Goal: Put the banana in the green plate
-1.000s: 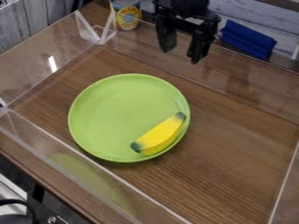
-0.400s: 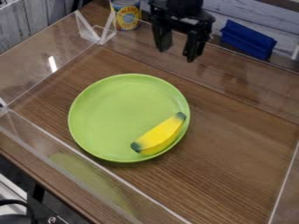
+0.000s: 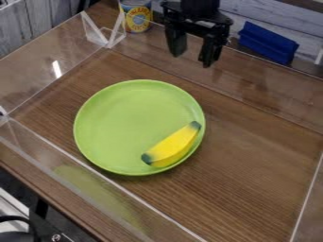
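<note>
The yellow banana (image 3: 175, 146) with dark tips lies inside the lime-green plate (image 3: 113, 113), against its lower right rim. The plate rests on the wooden table near the middle. My black gripper (image 3: 195, 47) hangs above the table's far side, well above and behind the plate. Its fingers point down and stand apart, with nothing between them.
Clear acrylic walls (image 3: 38, 142) fence the wooden surface on the left and front. A blue box (image 3: 267, 40) sits at the back right. A yellow-labelled container (image 3: 135, 15) and a clear stand (image 3: 104, 30) are at the back left.
The gripper has drifted slightly to the left at the back of the table. The banana and plate have not moved.
</note>
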Robot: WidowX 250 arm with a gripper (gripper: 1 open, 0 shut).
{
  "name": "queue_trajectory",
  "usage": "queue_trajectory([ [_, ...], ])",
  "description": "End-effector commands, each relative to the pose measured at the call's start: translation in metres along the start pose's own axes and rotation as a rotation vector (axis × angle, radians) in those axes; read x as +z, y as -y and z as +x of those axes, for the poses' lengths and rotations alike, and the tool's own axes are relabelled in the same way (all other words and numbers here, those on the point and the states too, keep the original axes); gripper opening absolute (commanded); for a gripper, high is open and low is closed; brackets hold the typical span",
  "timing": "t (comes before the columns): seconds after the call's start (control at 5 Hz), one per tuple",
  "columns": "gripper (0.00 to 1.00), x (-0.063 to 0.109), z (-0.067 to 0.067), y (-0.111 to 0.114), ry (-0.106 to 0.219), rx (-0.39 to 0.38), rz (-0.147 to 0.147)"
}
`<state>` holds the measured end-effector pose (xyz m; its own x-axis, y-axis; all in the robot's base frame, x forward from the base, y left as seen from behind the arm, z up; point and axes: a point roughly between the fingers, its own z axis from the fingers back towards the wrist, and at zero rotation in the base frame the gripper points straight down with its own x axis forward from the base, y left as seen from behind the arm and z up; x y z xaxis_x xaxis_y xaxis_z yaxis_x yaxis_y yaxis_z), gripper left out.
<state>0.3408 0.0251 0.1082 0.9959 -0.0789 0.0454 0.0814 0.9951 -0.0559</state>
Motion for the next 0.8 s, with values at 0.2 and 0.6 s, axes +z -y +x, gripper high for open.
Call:
queue_trajectory([
  [0.2,1.00,0.0161,0.0098,-0.0065,0.072,0.020,0.014],
  [0.6,1.00,0.0148,0.0115,-0.0071,0.079,0.029,0.018],
])
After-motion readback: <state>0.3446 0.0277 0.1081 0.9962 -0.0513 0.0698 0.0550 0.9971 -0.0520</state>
